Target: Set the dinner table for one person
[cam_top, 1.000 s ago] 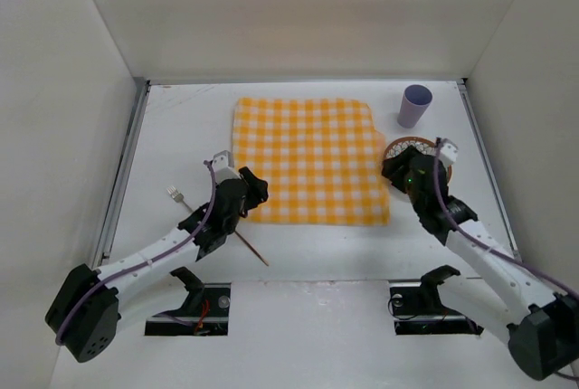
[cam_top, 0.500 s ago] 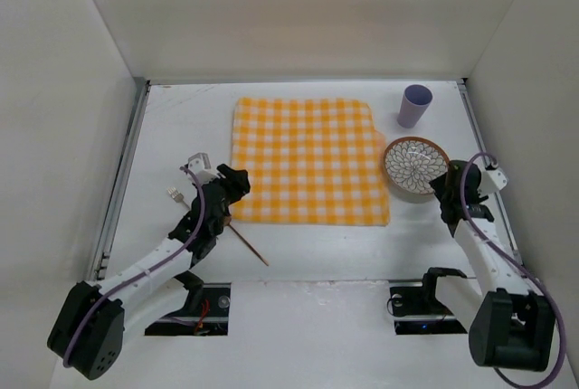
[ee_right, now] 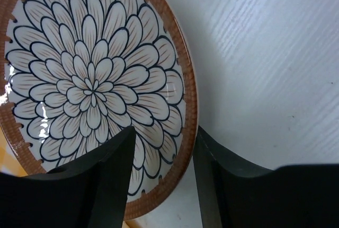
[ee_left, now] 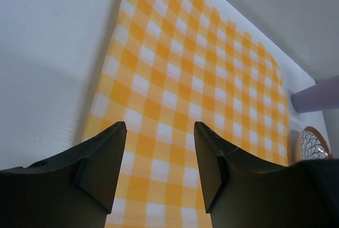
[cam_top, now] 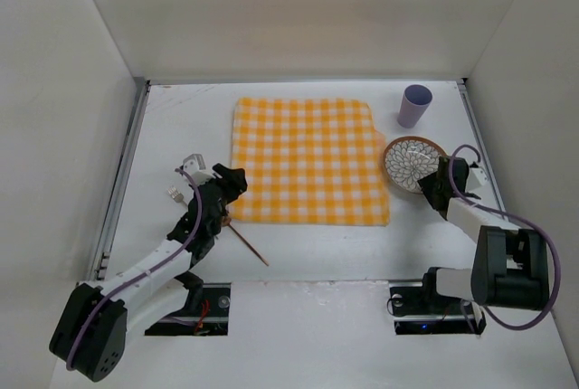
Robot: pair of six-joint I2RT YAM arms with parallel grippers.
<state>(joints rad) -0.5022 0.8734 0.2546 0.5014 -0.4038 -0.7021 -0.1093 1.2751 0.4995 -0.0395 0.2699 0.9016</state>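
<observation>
Yellow-checked cloth [ee_left: 185,69] under released left tool [ee_left: 159,127], right tool [ee_right: 165,132] spread astride flowered plate [ee_right: 90,90] rim

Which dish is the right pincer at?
The flower-patterned bowl with the brown rim: its edge runs between the right pincer's open fingers. The plain lilac cup stands apart, farther back.

Matt table [cam_top: 181,127], woven cloth [cam_top: 308,158], glossy glazed ceramic bowl [ee_right: 95,90]
</observation>
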